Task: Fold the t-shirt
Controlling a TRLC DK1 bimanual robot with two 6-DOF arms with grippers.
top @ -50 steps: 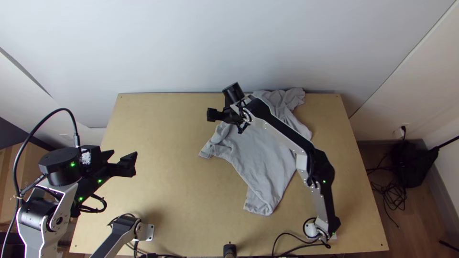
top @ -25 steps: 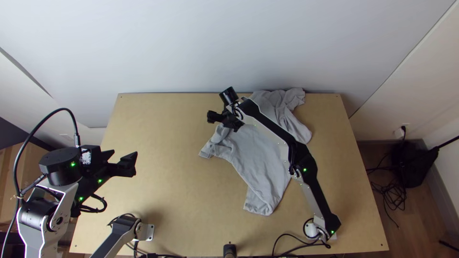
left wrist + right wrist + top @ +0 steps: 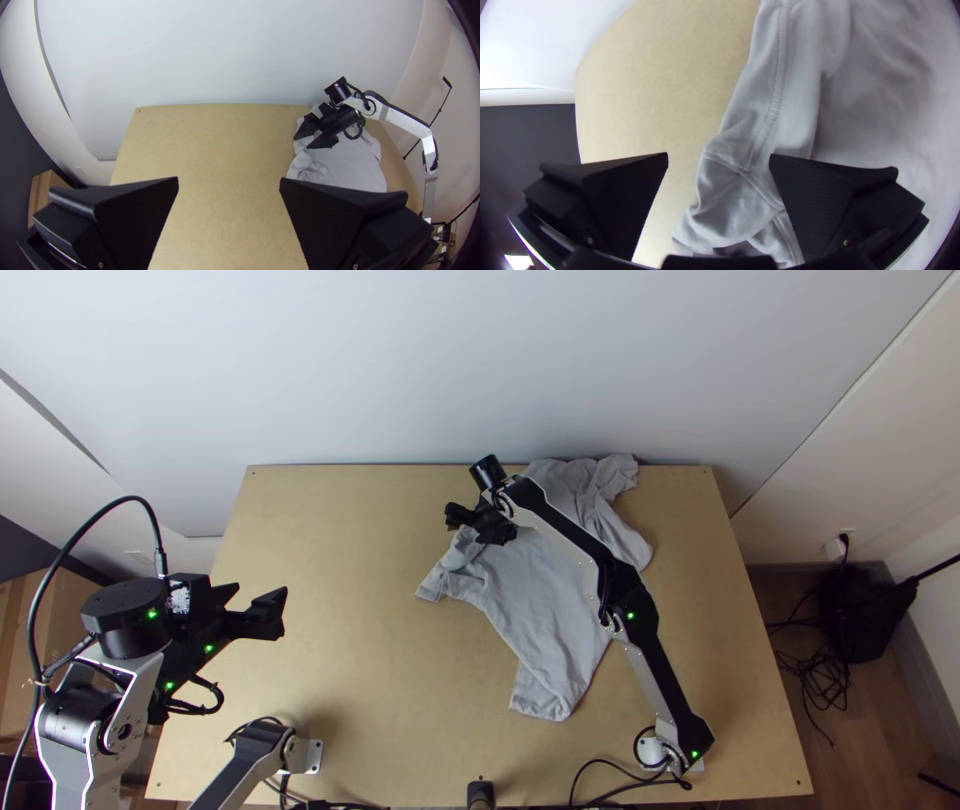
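While the left pincer (image 3: 262, 590) hangs over the left side of the bench (image 3: 335, 670), well apart from the cloth, the right pincer (image 3: 477, 528) is placed at the far left edge of the t-shirt (image 3: 545, 615). Both pincers are released, their wide black fingers parted. The grey t-shirt lies unevenly spread and rumpled, right of the bench's middle, extending from the far edge toward the near side. Its far right part (image 3: 610, 475) is loosely bunched; a narrower part (image 3: 545, 700) points toward the near edge, and a creased corner (image 3: 435, 582) projects to the left. The right arm (image 3: 655, 660) crosses above the cloth from its base at the near right. In the right wrist view, a double-stitched border (image 3: 775, 105) meets a cross seam (image 3: 730, 167), with wrinkled cloth between the fingers; contact with them cannot be determined.
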